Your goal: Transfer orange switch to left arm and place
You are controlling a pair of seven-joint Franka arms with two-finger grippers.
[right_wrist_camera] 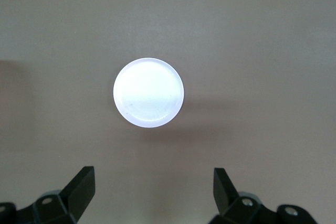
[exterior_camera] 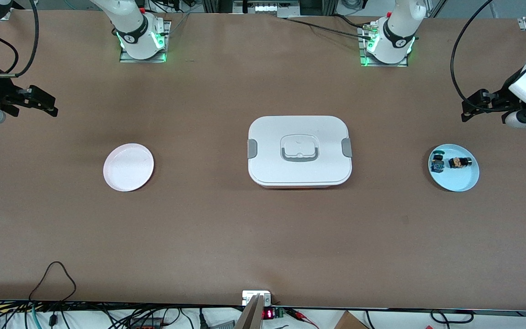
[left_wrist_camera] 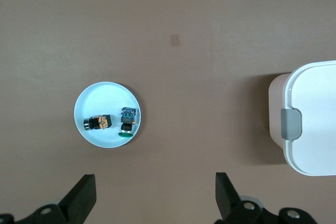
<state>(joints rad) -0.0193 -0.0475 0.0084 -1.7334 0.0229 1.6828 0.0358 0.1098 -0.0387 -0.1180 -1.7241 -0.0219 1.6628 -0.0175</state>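
Observation:
The orange switch (exterior_camera: pixel 459 162) lies on its side on a light blue plate (exterior_camera: pixel 460 181) near the left arm's end of the table. It also shows in the left wrist view (left_wrist_camera: pixel 97 123). A blue-and-black switch (exterior_camera: pixel 437 162) lies beside it on the same plate. The white box (exterior_camera: pixel 272 164) with grey clips stands mid-table; its end shows in the left wrist view (left_wrist_camera: pixel 315 129). My left gripper (exterior_camera: pixel 466 112) is open and empty, up in the air beside the blue plate (left_wrist_camera: pixel 105 95). My right gripper (exterior_camera: pixel 53 106) is open and empty over the right arm's end of the table.
An empty pale pink plate (exterior_camera: pixel 128 167) lies toward the right arm's end, also in the right wrist view (right_wrist_camera: pixel 148 93). A small electronic unit (exterior_camera: pixel 256 298) and cables (exterior_camera: pixel 53 278) sit at the table edge nearest the front camera.

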